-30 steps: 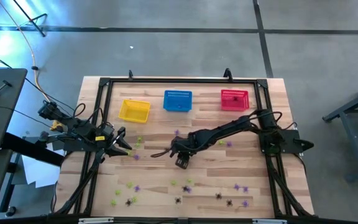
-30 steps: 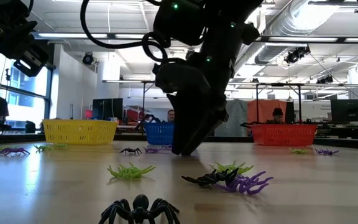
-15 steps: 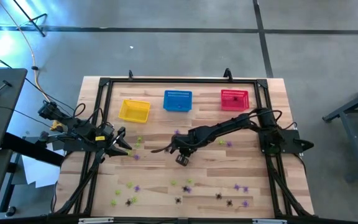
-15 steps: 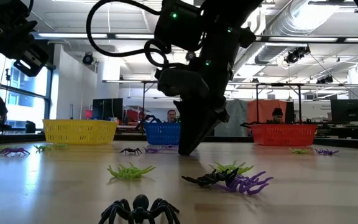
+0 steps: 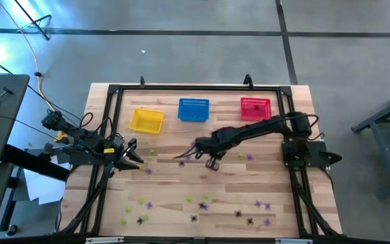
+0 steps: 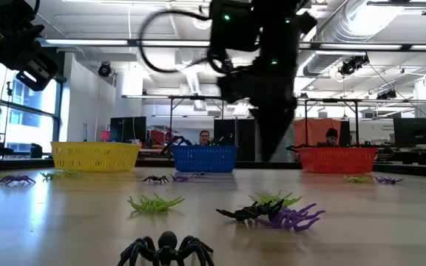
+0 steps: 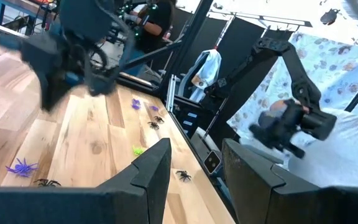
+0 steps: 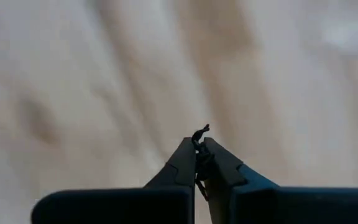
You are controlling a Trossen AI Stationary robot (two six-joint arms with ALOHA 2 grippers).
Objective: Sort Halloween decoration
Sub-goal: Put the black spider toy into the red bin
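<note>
Tiny plastic spiders in purple, yellow-green and black lie scattered on the wooden table, many of them near its front edge [image 5: 202, 202]. In the low view a black one [image 6: 166, 247] is nearest. My right gripper [image 5: 213, 163] hangs over the table's middle, pointing down, shut on a small black spider [image 8: 199, 134]. It also shows in the low view [image 6: 272, 151], clear of the tabletop. My left gripper [image 5: 137, 163] waits at the table's left side, held level, with its fingers [image 7: 157, 165] apart and nothing between them. My right gripper pinches the black spider between its two fingertips [image 8: 185, 155], coming from above and pointing down. Only a thin dark leg or body part [image 8: 201, 132] sticks out past the tips. The spider is lifted clear of the table.
Three mesh baskets stand in a row along the far side: yellow [image 5: 146, 120], blue [image 5: 193, 110] and red [image 5: 255, 108]. A black frame [image 5: 114, 91] borders the tabletop. More spiders lie between the baskets and the spiders at the front.
My right gripper has risen off the tabletop and swung toward the table's right and far side, tipping closer to straight down.
</note>
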